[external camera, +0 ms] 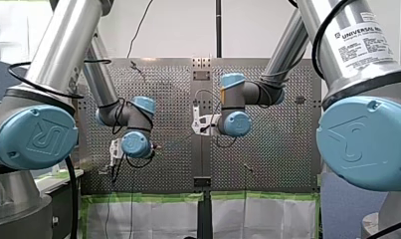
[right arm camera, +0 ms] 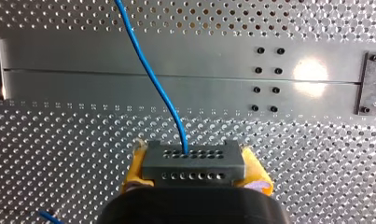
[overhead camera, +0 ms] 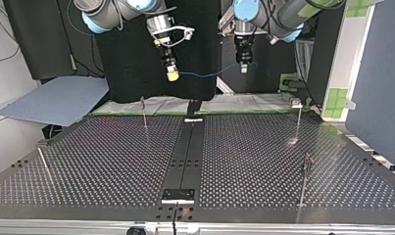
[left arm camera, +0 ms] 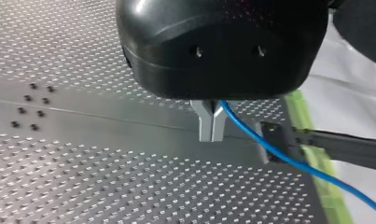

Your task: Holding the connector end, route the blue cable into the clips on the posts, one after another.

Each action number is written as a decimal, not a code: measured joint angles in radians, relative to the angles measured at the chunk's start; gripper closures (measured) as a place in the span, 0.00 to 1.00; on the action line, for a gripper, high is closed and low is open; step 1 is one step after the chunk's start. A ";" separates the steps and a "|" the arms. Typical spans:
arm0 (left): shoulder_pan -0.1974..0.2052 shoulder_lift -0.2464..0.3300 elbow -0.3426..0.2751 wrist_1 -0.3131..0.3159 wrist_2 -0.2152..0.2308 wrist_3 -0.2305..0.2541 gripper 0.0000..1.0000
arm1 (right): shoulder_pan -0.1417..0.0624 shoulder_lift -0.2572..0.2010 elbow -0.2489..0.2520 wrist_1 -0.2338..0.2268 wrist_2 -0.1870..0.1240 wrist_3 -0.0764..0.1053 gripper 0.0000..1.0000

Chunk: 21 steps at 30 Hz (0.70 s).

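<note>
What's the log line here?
right gripper: shut on connector | left gripper: shut on blue cable | span: airborne between grippers | posts: none clipped

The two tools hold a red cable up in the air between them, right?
Not red: the cable is blue, as the top view shows. My right tool and my left tool do hold it up in the air between them.

My left gripper (left arm camera: 212,136) points down, metal fingers (left arm camera: 204,123) closed on the blue cable (left arm camera: 279,156). My right gripper's (right arm camera: 195,161) yellow pads (right arm camera: 135,164) clamp the connector (right arm camera: 213,169).
</note>
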 joint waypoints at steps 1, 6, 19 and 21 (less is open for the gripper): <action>0.003 0.009 0.004 -0.009 0.000 -0.002 1.00 | -0.001 0.000 0.000 0.000 0.000 0.001 1.00; 0.014 0.060 0.016 -0.049 -0.001 -0.016 1.00 | -0.011 -0.002 -0.001 -0.001 -0.002 0.016 1.00; 0.036 0.165 0.044 -0.084 -0.001 -0.015 1.00 | -0.028 -0.020 -0.013 0.010 -0.015 0.038 1.00; 0.038 0.171 0.063 -0.102 -0.003 -0.015 1.00 | -0.033 -0.037 -0.029 0.026 -0.032 0.053 1.00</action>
